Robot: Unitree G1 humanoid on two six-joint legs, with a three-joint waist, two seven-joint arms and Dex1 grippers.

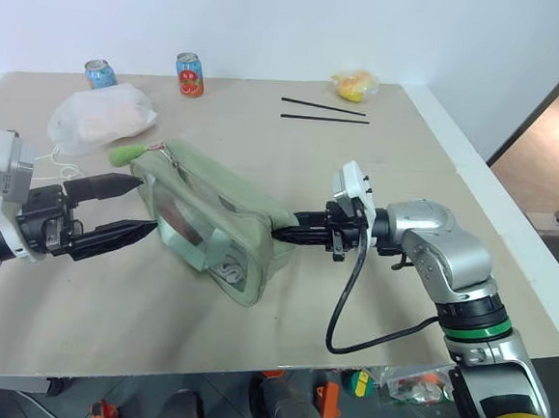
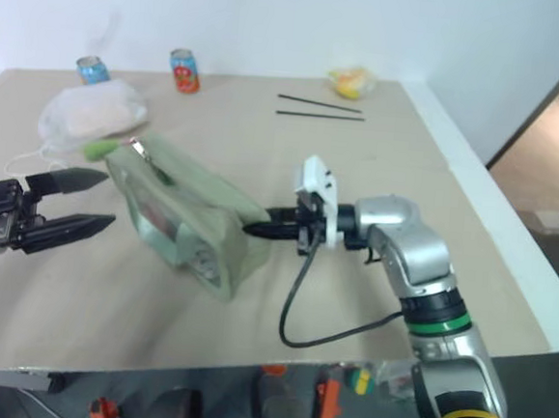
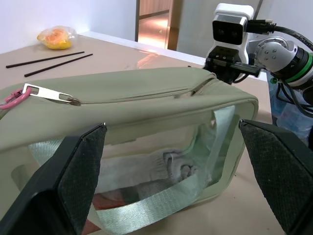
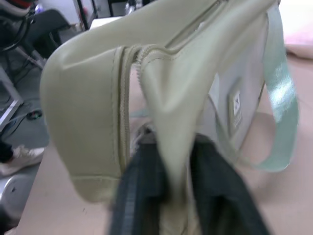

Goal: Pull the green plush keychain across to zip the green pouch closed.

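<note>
The green pouch [image 1: 216, 214] lies slantwise in the middle of the table, with clear sides and pale green straps. The green plush keychain [image 1: 129, 152] sticks out from its far left end by the zipper pull [image 3: 49, 94]. My left gripper [image 1: 144, 206] is open at that left end, one finger on each side of the clear side panel and not touching it. My right gripper [image 1: 285, 232] is shut on the fabric of the pouch's right end; in the right wrist view its fingers [image 4: 139, 181] pinch a fold beside the zipper's end.
A white plastic bag [image 1: 103, 118] lies just behind the keychain. Two drink cans [image 1: 189, 74] stand at the back left. Black chopsticks [image 1: 326, 111] and a yellow bagged item [image 1: 355, 82] lie at the back right. The table's front edge [image 1: 247, 376] is near.
</note>
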